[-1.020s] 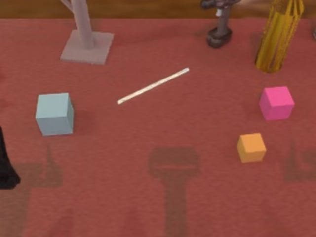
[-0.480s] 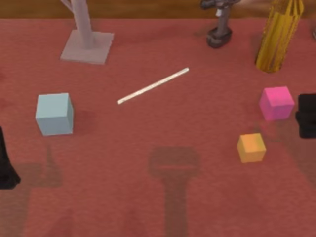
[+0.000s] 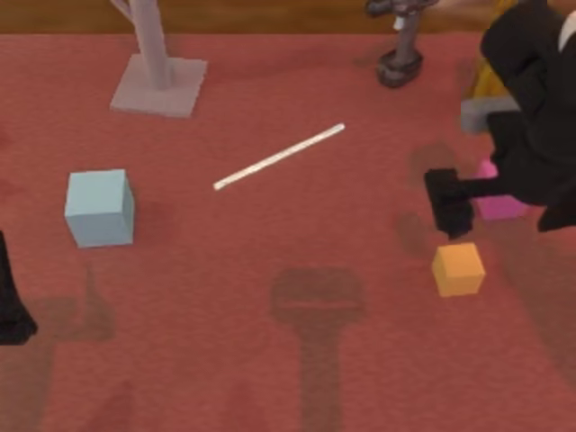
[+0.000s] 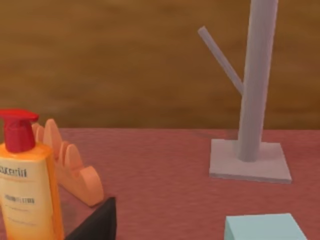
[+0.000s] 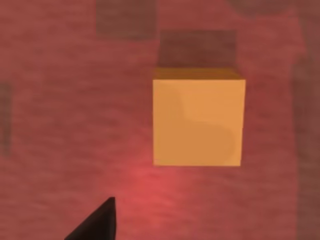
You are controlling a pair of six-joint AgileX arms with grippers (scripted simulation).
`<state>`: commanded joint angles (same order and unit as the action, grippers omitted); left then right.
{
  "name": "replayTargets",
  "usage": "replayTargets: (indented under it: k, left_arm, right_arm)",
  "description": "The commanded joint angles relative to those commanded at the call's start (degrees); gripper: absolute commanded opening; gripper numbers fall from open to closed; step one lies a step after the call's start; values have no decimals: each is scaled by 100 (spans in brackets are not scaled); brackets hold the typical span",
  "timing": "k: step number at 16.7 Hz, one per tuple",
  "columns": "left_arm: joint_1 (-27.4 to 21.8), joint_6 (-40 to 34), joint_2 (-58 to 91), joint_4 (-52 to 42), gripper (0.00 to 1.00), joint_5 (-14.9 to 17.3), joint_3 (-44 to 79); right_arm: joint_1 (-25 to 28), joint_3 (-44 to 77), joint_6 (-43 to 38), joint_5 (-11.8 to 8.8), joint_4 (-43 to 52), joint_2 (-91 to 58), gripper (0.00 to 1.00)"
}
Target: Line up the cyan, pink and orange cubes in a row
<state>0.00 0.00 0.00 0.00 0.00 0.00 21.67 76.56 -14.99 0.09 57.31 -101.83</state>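
Orange cube just below right gripper

Cyan cube, the biggest, sits flat out at nine o'clock. Pink cube at three o'clock, largely hidden. Orange cube, smallest, rests near it towards four o'clock, apart.

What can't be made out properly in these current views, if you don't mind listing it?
- Pink cube: top view, mostly covered by the right arm.
- Right gripper: top view, dark shape near the orange cube; finger state unreadable.
- Left gripper: cut by the top view's left edge.
- Cyan cube: left wrist view, cut by the frame edge.
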Motion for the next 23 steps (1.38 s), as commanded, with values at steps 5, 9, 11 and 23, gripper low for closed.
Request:
replayTargets:
  k: [5,9,11,23]
  left_arm:
    - [0,0,0,0,100,0,0]
    - [0,0,0,0,100,0,0]
    - [0,0,0,0,100,0,0]
    - [0,0,0,0,100,0,0]
  right_arm:
    - [226,885,-168,-2,556,-1047,100]
    - [236,924,-175,-2,579,-1087,100]
    - [209,895,-168,-4,548,-1080,100]
    - [247,-166,-197,3,-1257,-1833,100]
